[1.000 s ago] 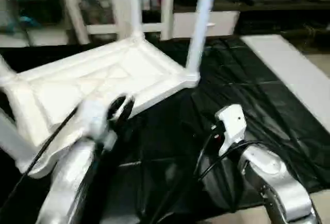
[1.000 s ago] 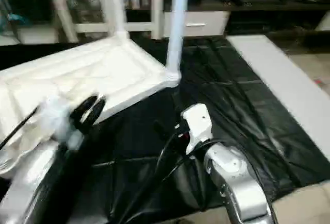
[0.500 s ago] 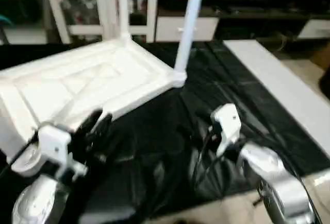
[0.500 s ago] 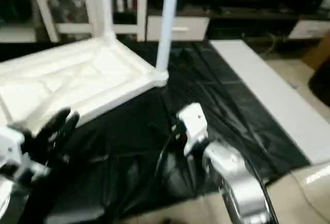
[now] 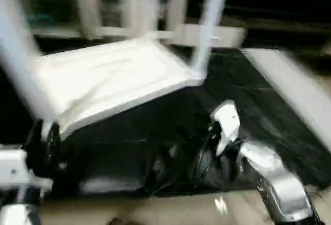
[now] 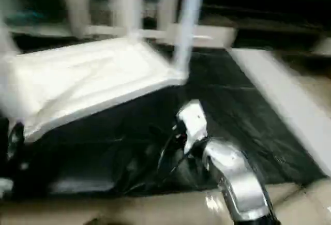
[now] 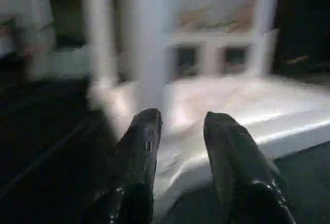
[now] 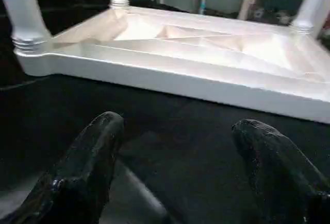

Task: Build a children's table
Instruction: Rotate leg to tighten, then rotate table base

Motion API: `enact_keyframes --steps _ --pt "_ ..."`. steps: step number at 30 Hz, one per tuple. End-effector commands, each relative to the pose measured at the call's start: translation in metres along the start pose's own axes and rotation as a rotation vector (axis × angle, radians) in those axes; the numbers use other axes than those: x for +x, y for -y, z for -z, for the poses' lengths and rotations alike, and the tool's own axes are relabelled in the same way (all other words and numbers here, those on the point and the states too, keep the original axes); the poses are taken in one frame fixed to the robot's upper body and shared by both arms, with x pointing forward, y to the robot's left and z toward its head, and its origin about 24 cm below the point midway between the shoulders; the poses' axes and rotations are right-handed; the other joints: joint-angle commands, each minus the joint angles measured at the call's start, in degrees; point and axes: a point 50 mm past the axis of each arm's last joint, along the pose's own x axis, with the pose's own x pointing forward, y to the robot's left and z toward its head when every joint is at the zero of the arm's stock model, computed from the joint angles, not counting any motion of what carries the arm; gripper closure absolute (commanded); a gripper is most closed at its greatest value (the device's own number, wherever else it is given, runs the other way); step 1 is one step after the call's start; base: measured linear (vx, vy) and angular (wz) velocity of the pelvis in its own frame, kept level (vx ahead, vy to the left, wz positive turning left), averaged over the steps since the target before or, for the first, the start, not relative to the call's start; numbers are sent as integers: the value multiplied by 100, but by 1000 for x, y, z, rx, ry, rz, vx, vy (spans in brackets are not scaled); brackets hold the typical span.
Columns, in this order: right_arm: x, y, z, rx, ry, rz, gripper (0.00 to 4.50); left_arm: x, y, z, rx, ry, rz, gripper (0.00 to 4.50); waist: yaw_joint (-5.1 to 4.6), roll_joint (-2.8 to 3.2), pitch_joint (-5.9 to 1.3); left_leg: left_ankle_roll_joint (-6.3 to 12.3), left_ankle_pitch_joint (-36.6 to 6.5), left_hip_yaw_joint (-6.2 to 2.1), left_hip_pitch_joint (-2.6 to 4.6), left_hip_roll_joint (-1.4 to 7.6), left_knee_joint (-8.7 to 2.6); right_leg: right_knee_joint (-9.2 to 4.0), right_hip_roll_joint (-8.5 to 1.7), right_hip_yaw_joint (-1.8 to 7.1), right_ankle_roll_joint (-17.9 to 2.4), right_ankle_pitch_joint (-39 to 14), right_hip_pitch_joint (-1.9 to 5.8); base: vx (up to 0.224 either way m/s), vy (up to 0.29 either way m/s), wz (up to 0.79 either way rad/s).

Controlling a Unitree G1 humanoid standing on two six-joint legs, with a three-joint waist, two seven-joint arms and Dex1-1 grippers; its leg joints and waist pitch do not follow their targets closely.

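The children's table (image 8: 206,54) lies upside down on the black sheet (image 8: 196,147), legs (image 5: 209,23) pointing up. My left jaws (image 7: 180,131) are apart and empty, close to one leg. My right jaws (image 8: 175,147) are wide apart, empty. If I bump a leg, it might pop loose.
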Motion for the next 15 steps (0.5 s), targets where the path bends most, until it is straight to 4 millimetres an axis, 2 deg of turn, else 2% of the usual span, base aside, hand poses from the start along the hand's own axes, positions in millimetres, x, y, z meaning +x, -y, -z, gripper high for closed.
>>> enact_keyframes --steps 1,2,3,4,5,6,8,9,11,12,13,14,15 --pt "-1 4 -2 -7 11 19 77 12 2 -8 -28 65 -7 252 -79 -19 -175 -194 -1205 -76 198 275 -556 -1135 -320 417 -390 -3037 -188 -41 -44 21" --pt "-1 4 -2 -7 11 19 77 12 2 -8 -28 65 -7 252 -81 -12 -192 -224 -1644 -31 211 291 -643 -1064 -206 363 -464 -2392 -165 -59 -40 27" --pt "-1 5 -3 -10 13 20 77 15 2 -8 -19 68 -6 238 -93 55 -229 -183 -1867 6 183 321 -761 -1034 -200 333 -617 -1561 -76 -59 -40 27" --pt "-1 6 -3 -11 14 19 77 17 0 -7 4 66 -27 224 -141 81 -244 -153 -1783 29 94 345 -828 -1060 -237 305 -696 -1202 15 0 0 0" --pt "-2 7 -3 -16 14 17 77 19 -3 -6 29 55 -58 212 -214 89 -229 -182 -1815 15 -2 351 -884 -1099 -268 276 -662 -1286 78 0 0 0" --pt "-2 7 -3 -18 13 15 77 20 -5 -6 31 54 -72 207 -232 82 -231 -209 -1816 7 -26 342 -889 -1114 -290 270 -621 -1375 93 0 0 0" --pt "-3 6 -2 -12 1 -37 77 33 -6 -6 -41 51 -33 192 -299 57 -243 -255 -1880 -5 -25 306 -880 -1172 -334 276 -515 -1704 84 0 0 0" --pt "-3 6 -1 -12 1 -39 77 33 -6 -6 -44 51 -32 179 -305 68 -248 -261 -1847 -15 -30 303 -886 -1168 -340 273 -508 -1723 91 0 0 0" --pt "-3 4 -2 -16 -8 -83 77 47 -11 -6 -44 48 -33 169 -335 93 -298 -235 -1451 -20 -70 309 -883 -1127 -319 258 -559 -1090 132 0 0 0" --pt "-4 3 -2 -24 -12 -98 77 54 -15 -7 -13 44 -50 164 -344 91 -301 -226 -1383 -12 -66 312 -886 -1119 -305 253 -586 -899 133 0 0 0" --pt "-4 3 -2 -29 -14 -104 77 59 -19 -7 0 40 -64 147 -372 100 -334 -213 -1229 -4 -64 300 -868 -1077 -295 238 -673 -406 156 0 0 0" --pt "-4 3 -2 -30 -14 -102 77 63 -22 -8 11 40 -83 147 -382 119 -351 -211 -1090 -10 -65 301 -863 -1052 -298 230 -721 -140 175 51 27 -4" --pt "-4 3 -2 -30 -14 -102 77 63 -22 -8 11 40 -83 136 -398 110 -363 -196 -942 -6 -71 301 -856 -1038 -294 220 -755 125 192 51 27 -4"
